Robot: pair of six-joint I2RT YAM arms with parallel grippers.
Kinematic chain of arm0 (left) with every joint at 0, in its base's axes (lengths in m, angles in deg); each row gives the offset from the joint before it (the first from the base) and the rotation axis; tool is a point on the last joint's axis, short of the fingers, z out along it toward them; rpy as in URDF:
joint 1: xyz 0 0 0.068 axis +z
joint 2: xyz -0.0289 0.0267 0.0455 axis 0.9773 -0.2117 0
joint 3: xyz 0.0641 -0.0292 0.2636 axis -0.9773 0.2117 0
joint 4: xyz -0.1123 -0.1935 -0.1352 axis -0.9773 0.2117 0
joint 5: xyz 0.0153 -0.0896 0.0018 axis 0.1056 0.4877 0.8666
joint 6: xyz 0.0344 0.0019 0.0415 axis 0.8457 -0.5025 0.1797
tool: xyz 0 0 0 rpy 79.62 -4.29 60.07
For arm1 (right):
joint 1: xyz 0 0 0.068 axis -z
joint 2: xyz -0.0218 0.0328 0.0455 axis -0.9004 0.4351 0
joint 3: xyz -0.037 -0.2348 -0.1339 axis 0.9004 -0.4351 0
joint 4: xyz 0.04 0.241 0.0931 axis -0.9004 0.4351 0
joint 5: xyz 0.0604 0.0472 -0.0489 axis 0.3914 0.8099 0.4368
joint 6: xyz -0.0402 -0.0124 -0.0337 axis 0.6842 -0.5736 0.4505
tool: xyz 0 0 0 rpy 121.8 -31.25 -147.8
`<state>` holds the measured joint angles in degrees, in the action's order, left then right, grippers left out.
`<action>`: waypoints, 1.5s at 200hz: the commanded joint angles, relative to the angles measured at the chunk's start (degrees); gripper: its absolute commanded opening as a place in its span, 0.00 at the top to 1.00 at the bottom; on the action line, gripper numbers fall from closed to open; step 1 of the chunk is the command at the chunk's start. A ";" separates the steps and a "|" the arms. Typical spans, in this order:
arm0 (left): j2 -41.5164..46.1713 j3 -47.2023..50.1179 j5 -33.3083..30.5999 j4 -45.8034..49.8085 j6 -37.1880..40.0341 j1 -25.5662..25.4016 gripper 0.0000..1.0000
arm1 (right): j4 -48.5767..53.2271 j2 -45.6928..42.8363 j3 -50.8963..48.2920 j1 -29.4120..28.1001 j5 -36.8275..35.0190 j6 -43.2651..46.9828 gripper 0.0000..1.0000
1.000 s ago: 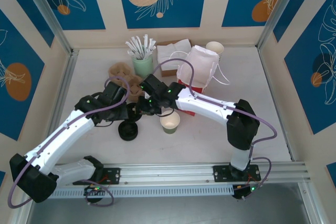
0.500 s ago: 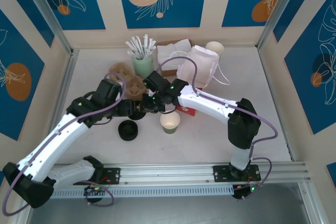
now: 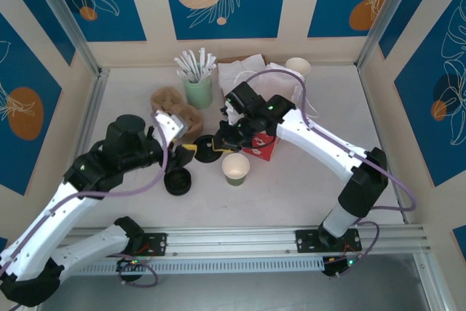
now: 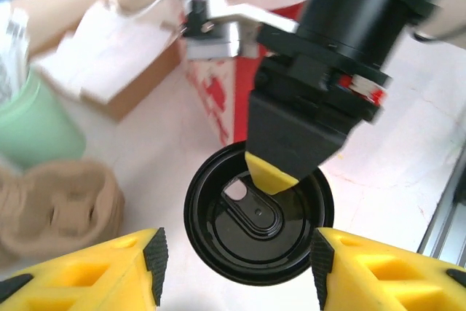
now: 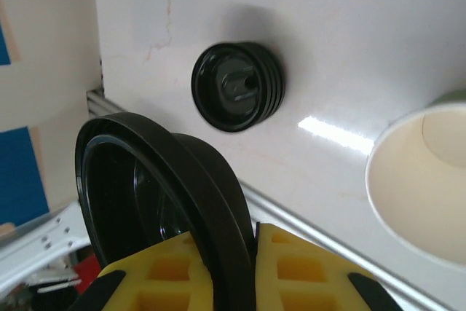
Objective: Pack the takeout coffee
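A single black lid (image 3: 208, 148) is pinched by its rim in my right gripper (image 3: 220, 142), which is shut on it; up close the lid (image 5: 156, 187) stands on edge between the yellow fingers (image 5: 306, 271). My left gripper (image 3: 189, 151) is open just left of it, its pads (image 4: 154, 254) on either side of the lid (image 4: 258, 215) without touching it. The takeout coffee cup (image 3: 236, 169), olive-green outside and cream inside, stands lidless just right of the lid (image 5: 426, 180). The red-and-white bag (image 3: 275, 96) is behind the right arm.
A low stack of black lids (image 3: 178, 180) lies left of the cup (image 5: 237, 87). Brown cup carriers (image 3: 169, 101), a green holder of white sticks (image 3: 197, 89), napkins (image 3: 244, 71) and stacked cups (image 3: 297, 67) line the back. The rail (image 3: 291, 237) runs along the near edge.
My left gripper has opened, let go of the lid and moved up and slightly right. The right gripper keeps the lid and has shifted slightly right and back.
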<state>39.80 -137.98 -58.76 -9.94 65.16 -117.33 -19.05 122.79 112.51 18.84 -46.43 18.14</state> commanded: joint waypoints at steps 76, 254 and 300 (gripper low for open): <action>6.85 12.13 17.93 -13.80 37.96 -3.31 0.35 | 8.61 -10.75 -8.52 6.76 16.58 5.16 1.00; -1.75 8.22 5.14 -11.73 46.01 -11.25 0.59 | 7.97 -11.39 -10.75 4.37 20.67 4.64 1.00; -1.75 7.56 7.59 -9.99 46.64 -11.36 0.60 | 7.30 -11.47 -11.26 4.14 21.11 4.20 1.00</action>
<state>38.18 -128.17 -52.59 -19.51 110.50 -128.24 -12.02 112.65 102.15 24.05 -28.99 22.47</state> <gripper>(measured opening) 0.405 0.142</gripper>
